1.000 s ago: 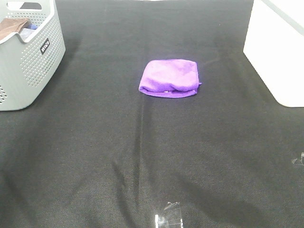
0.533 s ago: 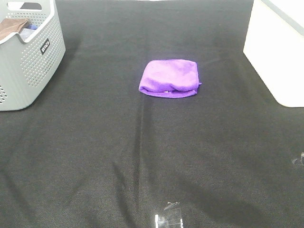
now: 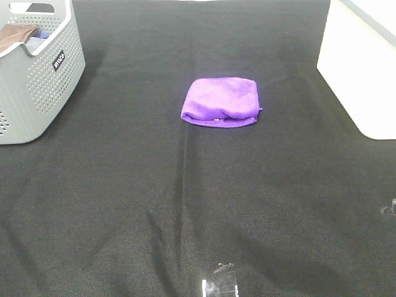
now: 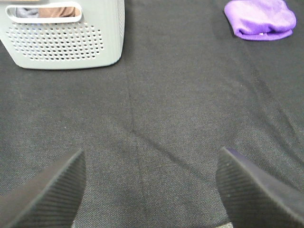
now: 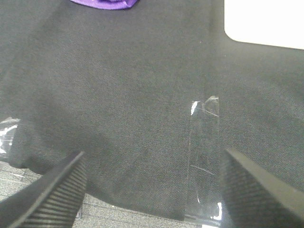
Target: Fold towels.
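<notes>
Both the left end effector [image 4: 149, 190] and the right end effector [image 5: 152, 190] hang wide apart and empty over the black counter [image 3: 185, 204]. The purple towel [image 3: 221, 101] lies folded mid-counter, so this one looks finished. Next probably calls for fetching another from the grey basket [image 3: 43, 80] at the left.

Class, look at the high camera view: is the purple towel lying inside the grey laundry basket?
No, the purple towel lies folded on the black cloth near the middle of the table, well apart from the grey basket at the left edge.
</notes>
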Action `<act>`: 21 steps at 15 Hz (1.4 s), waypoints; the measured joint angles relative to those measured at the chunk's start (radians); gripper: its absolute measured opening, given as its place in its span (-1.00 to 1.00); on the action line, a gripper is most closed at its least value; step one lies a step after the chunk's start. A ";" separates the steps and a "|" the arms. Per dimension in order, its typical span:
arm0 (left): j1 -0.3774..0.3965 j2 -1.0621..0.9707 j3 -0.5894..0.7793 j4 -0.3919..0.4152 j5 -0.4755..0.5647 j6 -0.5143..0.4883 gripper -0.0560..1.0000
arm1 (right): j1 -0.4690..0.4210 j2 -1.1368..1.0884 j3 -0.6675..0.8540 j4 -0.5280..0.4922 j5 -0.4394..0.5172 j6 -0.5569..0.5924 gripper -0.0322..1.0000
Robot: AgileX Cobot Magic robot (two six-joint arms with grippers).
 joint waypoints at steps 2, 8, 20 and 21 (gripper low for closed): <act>0.000 0.000 0.001 0.000 -0.005 0.000 0.44 | 0.000 0.000 0.001 0.000 -0.005 -0.001 0.54; 0.055 0.000 0.001 0.000 -0.013 0.000 0.44 | 0.000 0.000 0.002 0.003 -0.008 -0.001 0.54; 0.166 0.000 0.001 0.000 -0.014 0.000 0.44 | -0.066 0.000 0.003 0.035 -0.010 -0.001 0.54; 0.166 0.000 0.001 0.000 -0.014 0.000 0.44 | -0.066 0.000 0.003 0.035 -0.010 -0.001 0.54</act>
